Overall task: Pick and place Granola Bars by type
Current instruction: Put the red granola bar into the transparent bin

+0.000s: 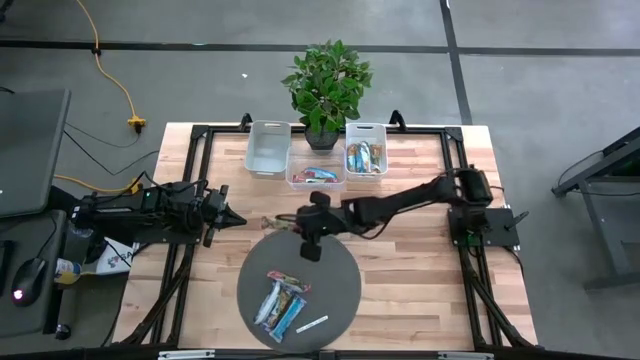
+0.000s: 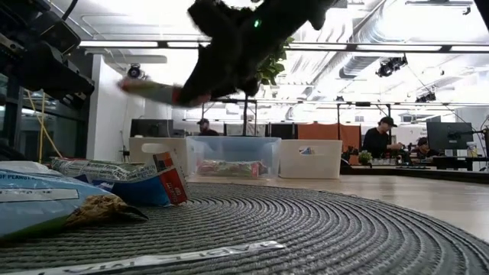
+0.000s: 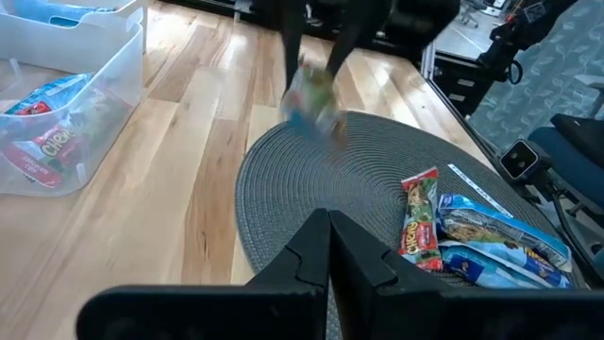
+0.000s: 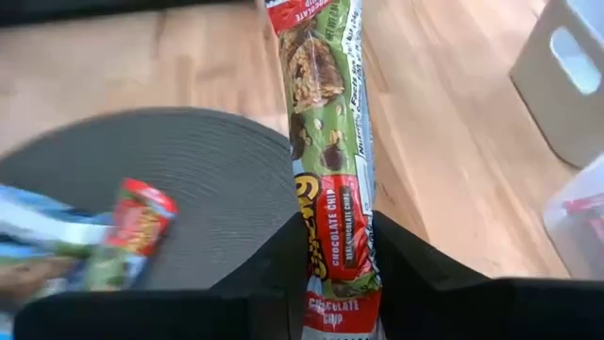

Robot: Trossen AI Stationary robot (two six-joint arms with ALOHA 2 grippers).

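My right gripper (image 1: 303, 226) hangs over the far edge of the round dark mat (image 1: 335, 275), shut on a green-and-red granola bar (image 4: 330, 142) that sticks out past it toward the table's left (image 1: 277, 222). Several more bars in blue and red wrappers (image 1: 280, 298) lie flat on the mat's near left part, beside a thin white strip label (image 1: 312, 324). My left gripper (image 1: 233, 218) waits shut at the table's left, above the wood and short of the mat. My right gripper pinches the bar's near end (image 4: 336, 247) between its two fingers (image 4: 283, 269), one on each long edge. The fingers slant down from the table's right and lie along the bar. The rest of the bar reaches out beyond the fingertips, lifted clear of the mat.
Three bins stand at the far edge: a white one (image 1: 268, 148), a clear one with red-wrapped bars (image 1: 316, 174) and one with orange and blue bars (image 1: 365, 158). A potted plant (image 1: 327, 85) stands behind them. Bare wood lies right of the mat.
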